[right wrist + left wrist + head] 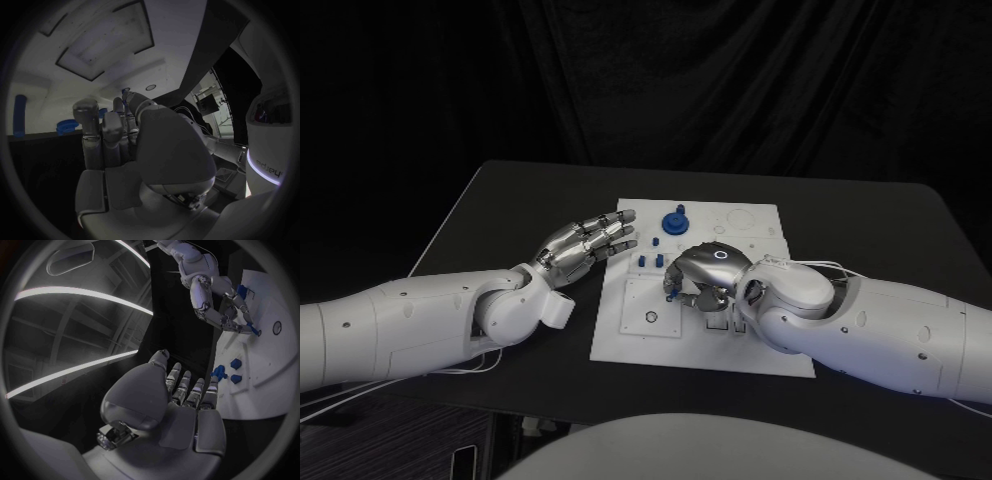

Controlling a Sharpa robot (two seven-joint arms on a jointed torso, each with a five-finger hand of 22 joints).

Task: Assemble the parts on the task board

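My right hand is curled down over the middle of the task board, fingers bent in together, and a small blue part shows at their tips (pinched or only touched, I cannot tell). My left hand is held open above the board's left edge, its back toward my head camera, fingers apart and holding nothing, its fingertips reaching just over the white rim. The board is a white plate in the middle of my black table. On it, ahead of my right hand, stands a round blue part with a peg; a few small blue parts sit between my two hands, near my left fingertips. In the left wrist view three small blue parts lie just beyond my fingers. Behind the table hangs a dark curtain.
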